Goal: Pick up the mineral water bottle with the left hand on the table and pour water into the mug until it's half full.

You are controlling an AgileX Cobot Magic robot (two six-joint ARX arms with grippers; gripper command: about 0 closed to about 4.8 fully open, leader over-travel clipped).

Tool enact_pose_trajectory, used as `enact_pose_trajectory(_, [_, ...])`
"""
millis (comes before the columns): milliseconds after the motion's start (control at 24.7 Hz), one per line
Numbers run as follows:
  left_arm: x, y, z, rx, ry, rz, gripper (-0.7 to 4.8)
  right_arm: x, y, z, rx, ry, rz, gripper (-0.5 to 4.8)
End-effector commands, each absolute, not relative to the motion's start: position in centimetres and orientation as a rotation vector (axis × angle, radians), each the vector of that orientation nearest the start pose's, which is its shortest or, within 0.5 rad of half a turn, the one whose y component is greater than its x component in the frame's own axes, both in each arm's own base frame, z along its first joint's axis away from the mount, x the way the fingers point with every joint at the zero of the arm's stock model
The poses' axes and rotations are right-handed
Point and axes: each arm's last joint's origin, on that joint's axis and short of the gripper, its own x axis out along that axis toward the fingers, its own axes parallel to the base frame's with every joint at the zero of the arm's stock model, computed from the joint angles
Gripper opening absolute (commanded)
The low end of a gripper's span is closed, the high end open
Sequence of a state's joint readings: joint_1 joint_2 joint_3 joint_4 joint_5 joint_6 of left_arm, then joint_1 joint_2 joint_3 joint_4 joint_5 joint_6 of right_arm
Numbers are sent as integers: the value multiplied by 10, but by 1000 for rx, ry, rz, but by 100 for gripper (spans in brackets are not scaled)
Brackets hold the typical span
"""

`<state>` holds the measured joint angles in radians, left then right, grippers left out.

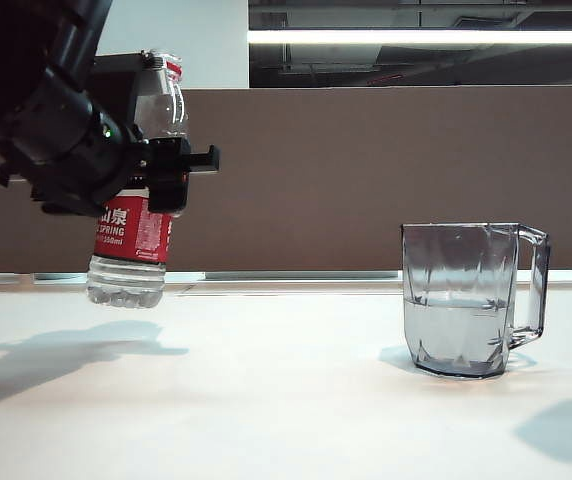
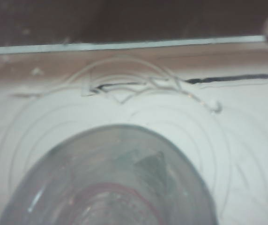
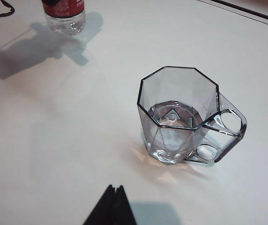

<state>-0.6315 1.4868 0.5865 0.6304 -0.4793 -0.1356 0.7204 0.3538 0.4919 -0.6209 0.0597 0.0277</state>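
Left tool (image 1: pixel 171 172) is clamped on the bottle (image 1: pixel 136 235), upright and clear of the surface (image 1: pixel 266 400) at 9 o'clock, a little water in its base. Mug (image 1: pixel 463 298) stands at 3 o'clock, roughly half full. Right tool (image 3: pixel 111 206): only a dark tip shows, shut and empty.

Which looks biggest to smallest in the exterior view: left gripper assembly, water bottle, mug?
1. Left gripper with its arm: largest, though nearest the camera, which inflates it.
2. Mineral water bottle, held clear of the table: taller than the mug.
3. Mug: shortest, though wider than the bottle.
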Motion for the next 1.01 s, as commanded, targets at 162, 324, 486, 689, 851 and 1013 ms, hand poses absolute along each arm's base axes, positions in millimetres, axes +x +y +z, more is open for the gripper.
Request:
enact_pose_trajectory(162, [223,-147,178,-80,106,-150,284,70,60,246,-151,446,645,-1])
enact_pose_trajectory(324, [216,-143,168,-82,111,-200,306,70,60,246,-151,447,645,-1])
enact_pose_trajectory(486, [217,-144,166,-79,116,-199,305,70,60,246,-151,446,645,-1])
enact_pose_trajectory(689, [218,-145,159,-65,141,-200,304,70,60,246,-151,446,645,-1])
enact_pose_trajectory(851, [220,-147,152,-60,152,-213,304,70,60,246,-150,447,646,-1])
enact_pose_trajectory(1013, [221,-148,146,-52,167,-226,305,70,60,246,-149,447,653,-1])
